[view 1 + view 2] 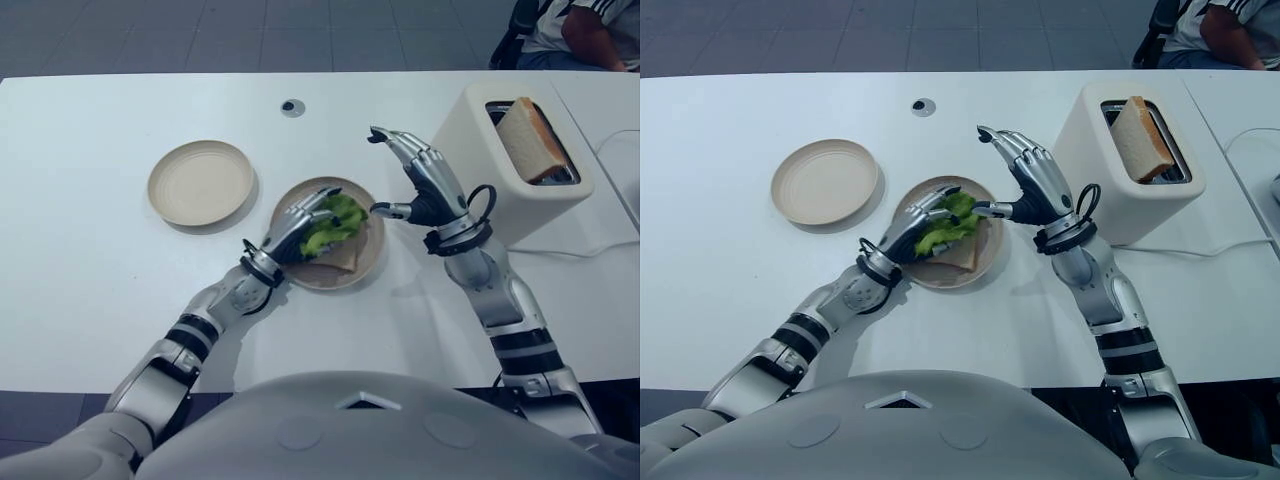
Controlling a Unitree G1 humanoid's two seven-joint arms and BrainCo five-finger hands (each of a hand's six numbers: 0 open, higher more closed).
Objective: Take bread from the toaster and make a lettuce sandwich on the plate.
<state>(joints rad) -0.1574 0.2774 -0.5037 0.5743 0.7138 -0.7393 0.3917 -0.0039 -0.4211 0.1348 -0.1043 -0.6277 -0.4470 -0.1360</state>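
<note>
Lettuce [338, 218] under left hand [293, 235], atop bread [345, 261] on plate [318, 280].

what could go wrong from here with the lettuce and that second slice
1. The left hand is open on the lettuce over the bottom bread on the plate. When it pulls away, leaves may cling to the fingers and lift off, or the bread may get dragged toward the rim.
2. The right hand hangs open beside the toaster. Reaching for the tilted slice, it could knock the toaster or crush the bread.
</note>
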